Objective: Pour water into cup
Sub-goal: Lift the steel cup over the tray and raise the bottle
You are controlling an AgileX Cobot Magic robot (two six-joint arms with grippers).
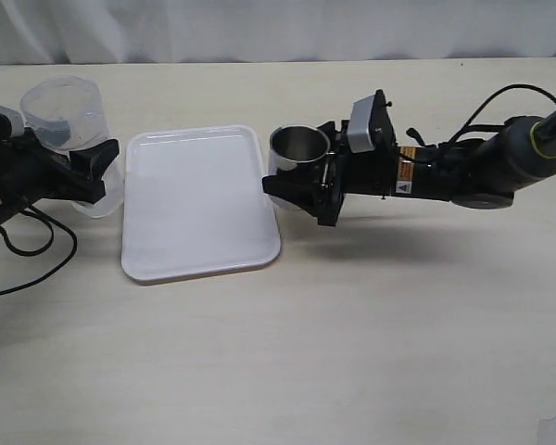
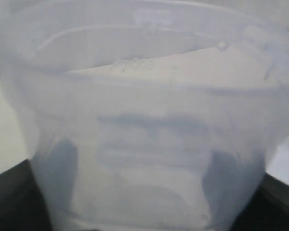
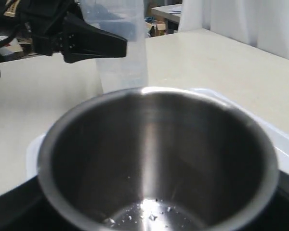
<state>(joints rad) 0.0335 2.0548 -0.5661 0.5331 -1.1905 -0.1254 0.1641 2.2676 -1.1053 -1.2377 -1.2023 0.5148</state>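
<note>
The pour is not yet beginning, by the look of it. The right fingers (image 1: 306, 182) are clamping the cup (image 1: 299, 148) from both sides, spread wide around its body, at centre right of the exterior frame, just beside the right edge of the tray (image 1: 199, 213). Whether the cup is resting on the counter (image 1: 352, 352) or hanging just above it, I cannot tell.

The left fingers (image 1: 97, 171) are gripping the plastic container (image 1: 67, 116) at the upper left of the frame, equally wide, holding it close to upright. The tray is lying between the two vessels, so they are sitting well apart. What is left looks like nearly everything: bringing them together, tipping the container and filling the cup.

The cup is showing brushed grey steel, a short plain cylinder with a rounded rim and a dark inside. On its floor a bright glint and some specks are showing, possibly drops of water (image 3: 149, 215). The container is looking cloudy and thin-walled, widening toward its mouth; its fill level is not readable. The tray is glossy white with rounded corners and a raised lip. The counter is matte and pale beige.
</note>
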